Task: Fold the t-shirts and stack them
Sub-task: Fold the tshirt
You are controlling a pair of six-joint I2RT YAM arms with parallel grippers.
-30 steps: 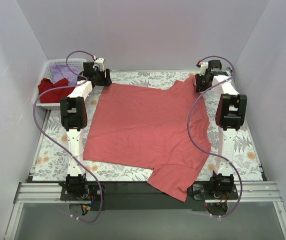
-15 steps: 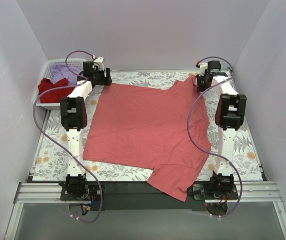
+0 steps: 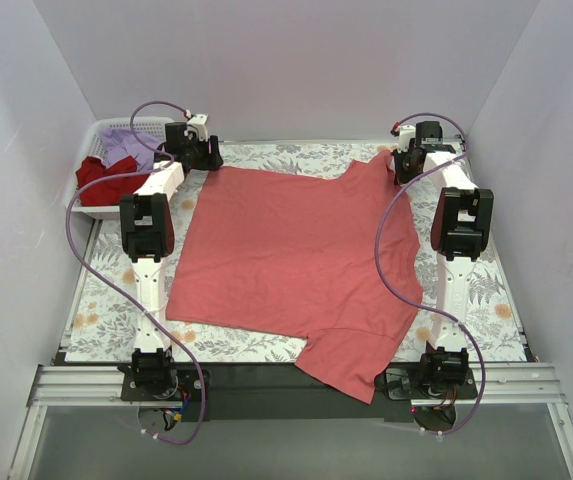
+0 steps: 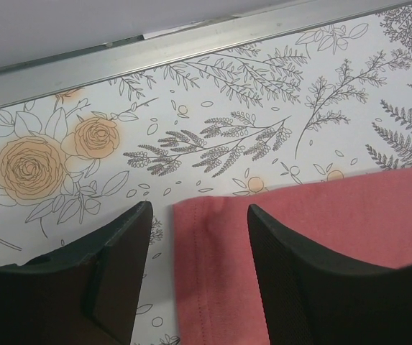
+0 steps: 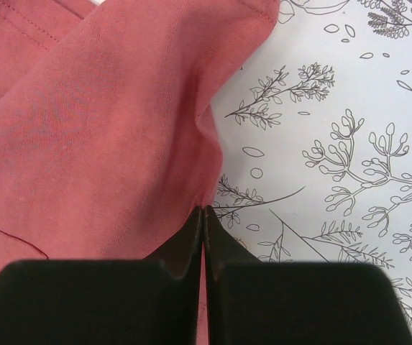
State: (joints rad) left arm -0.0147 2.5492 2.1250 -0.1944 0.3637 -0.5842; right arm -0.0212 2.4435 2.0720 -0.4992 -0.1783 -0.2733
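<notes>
The large coral-red t-shirt (image 3: 296, 250) lies spread on the floral cloth, one sleeve hanging over the near edge. My left gripper (image 3: 209, 160) is open at the shirt's far left corner; in the left wrist view that hemmed corner (image 4: 213, 244) lies between the two fingers (image 4: 198, 215). My right gripper (image 3: 398, 170) is shut on the shirt's far right edge; in the right wrist view its jaws (image 5: 204, 212) pinch a fold of coral fabric (image 5: 105, 122). The darker red t-shirt (image 3: 104, 178) and the lavender t-shirt (image 3: 128, 145) lie in the basket.
The white lattice basket (image 3: 94, 211) stands at the far left corner. The grey-and-orange floral cloth (image 3: 106, 310) covers the table. A metal rail (image 4: 191, 43) runs along the far edge. White walls close three sides.
Both grippers have shifted very slightly at the shirt's far corners. The shirt lies as before.
</notes>
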